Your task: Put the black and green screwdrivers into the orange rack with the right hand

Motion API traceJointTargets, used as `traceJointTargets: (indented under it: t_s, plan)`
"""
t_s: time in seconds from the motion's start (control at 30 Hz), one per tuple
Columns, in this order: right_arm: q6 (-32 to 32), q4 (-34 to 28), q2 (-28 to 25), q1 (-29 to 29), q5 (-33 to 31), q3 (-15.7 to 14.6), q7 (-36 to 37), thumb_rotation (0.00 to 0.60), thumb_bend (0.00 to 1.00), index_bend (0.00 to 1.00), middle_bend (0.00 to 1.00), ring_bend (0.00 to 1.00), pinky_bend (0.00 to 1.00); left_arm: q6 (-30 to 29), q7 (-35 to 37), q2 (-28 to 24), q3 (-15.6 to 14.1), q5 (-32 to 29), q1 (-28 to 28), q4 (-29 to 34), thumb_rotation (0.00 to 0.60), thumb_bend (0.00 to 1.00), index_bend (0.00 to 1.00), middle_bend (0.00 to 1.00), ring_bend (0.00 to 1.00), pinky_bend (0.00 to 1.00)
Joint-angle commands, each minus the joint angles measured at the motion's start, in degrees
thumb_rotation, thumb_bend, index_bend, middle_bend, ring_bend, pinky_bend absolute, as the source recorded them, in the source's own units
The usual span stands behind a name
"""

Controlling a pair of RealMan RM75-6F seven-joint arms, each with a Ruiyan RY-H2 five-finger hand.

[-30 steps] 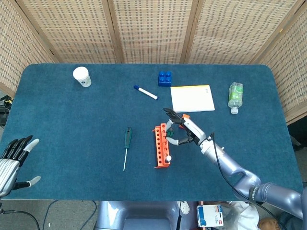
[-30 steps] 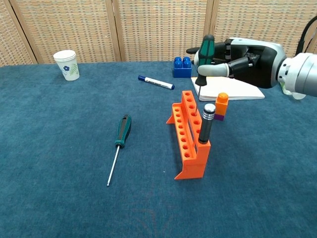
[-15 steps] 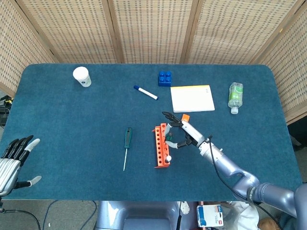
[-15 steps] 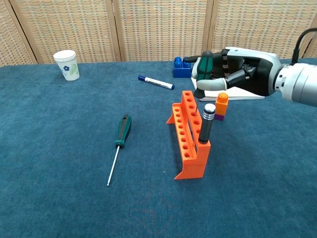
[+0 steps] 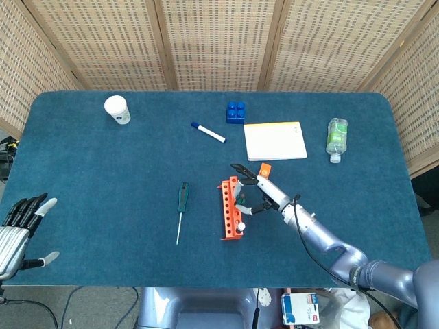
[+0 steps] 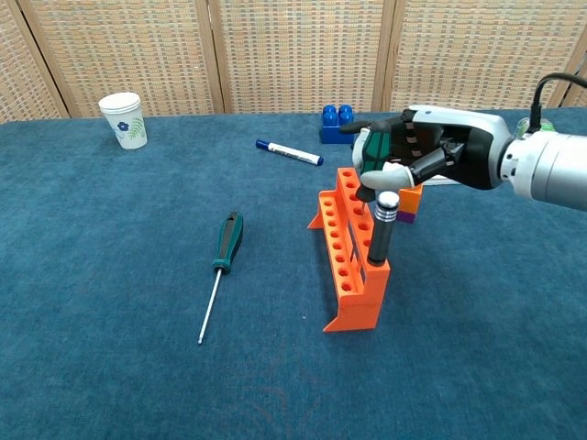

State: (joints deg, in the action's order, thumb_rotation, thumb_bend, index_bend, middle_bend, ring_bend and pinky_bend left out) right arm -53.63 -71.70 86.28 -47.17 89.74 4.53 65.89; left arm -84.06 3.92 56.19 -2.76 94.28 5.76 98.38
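Above the orange plastic rack with its row of round holes (image 6: 348, 249), near the middle of the blue cloth-covered worktop (image 6: 110, 367), the right robot hand (image 6: 424, 158) is clamping a green-and-black-handled screwdriver (image 6: 370, 150) by its handle, fingers wrapped around it. Its long axis is running close to upright, handle up; the shaft shows below the handle, going into a hole in the rack's top. A second green-and-black screwdriver (image 6: 219, 267) is lying flat on the worktop well to the left of the rack, handle pointing away from the robot and thin metal tip pointing toward it. Judging by build, these tools are light and rigid, with a grippy thick handle and a slick narrow shaft, so the handle looks like the best place to take hold, leaving the shaft free to slide down into a hole. A black tool with a silver cap (image 6: 381, 227) is standing upright in the near end of the rack. The left robot hand (image 5: 19, 227) is hovering empty at the worktop's edge, fingers spread apart.
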Motion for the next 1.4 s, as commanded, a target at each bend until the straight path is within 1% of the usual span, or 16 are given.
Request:
traceJointTargets:
  t_s: [0.03, 0.7, 0.8, 0.97, 1.07, 1.4]
  plan:
    - [0.21, 0.23, 0.12, -0.15, -0.13, -0.07, 0.59, 0.6, 0.46, 0.67, 0.01, 0.0, 0.0, 0.11, 0.02, -0.02, 0.04, -0.11, 0.06, -0.02, 0.6, 0.0, 0.0, 0.0, 0.0, 0.0]
    - [0.32, 4.09, 1.94, -0.74, 1.31, -2.17, 4.63, 0.6, 0.46, 0.67, 0.02, 0.0, 0.0, 0.98, -0.53, 0.14, 0.22, -1.02, 0.4, 0.07, 0.6, 0.0, 0.0, 0.0, 0.0, 0.0]
    - [0.25, 4.55, 2.21, -0.79, 1.43, -2.35, 4.88, 0.6, 0.46, 0.62, 0.02, 0.0, 0.0, 1.08, -0.6, 0.18, 0.24, -1.1, 0.44, 0.07, 0.6, 0.0, 0.0, 0.0, 0.0, 0.0]
    - [-0.29, 5.42, 2.61, -0.89, 1.79, -2.62, 6.22, 0.6, 0.46, 0.51, 0.01, 0.0, 0.0, 1.41, -0.83, 0.28, 0.32, -1.37, 0.6, 0.06, 0.6, 0.0, 0.0, 0.0, 0.0, 0.0]
    - [-0.5, 5.77, 2.72, -0.95, 1.93, -2.75, 6.66, 0.6, 0.46, 0.49, 0.01, 0.0, 0.0, 1.55, -0.9, 0.3, 0.32, -1.46, 0.65, 0.09, 0.6, 0.0, 0.0, 0.0, 0.0, 0.0]
    - [-1.29, 5.66, 2.42, -0.97, 2.57, -3.41, 6.58, 0.6, 0.46, 0.46, 0.0, 0.0, 0.0, 1.39, -1.11, 0.39, 0.24, -1.28, 0.6, 0.13, 0.6, 0.0, 0.0, 0.0, 0.0, 0.0]
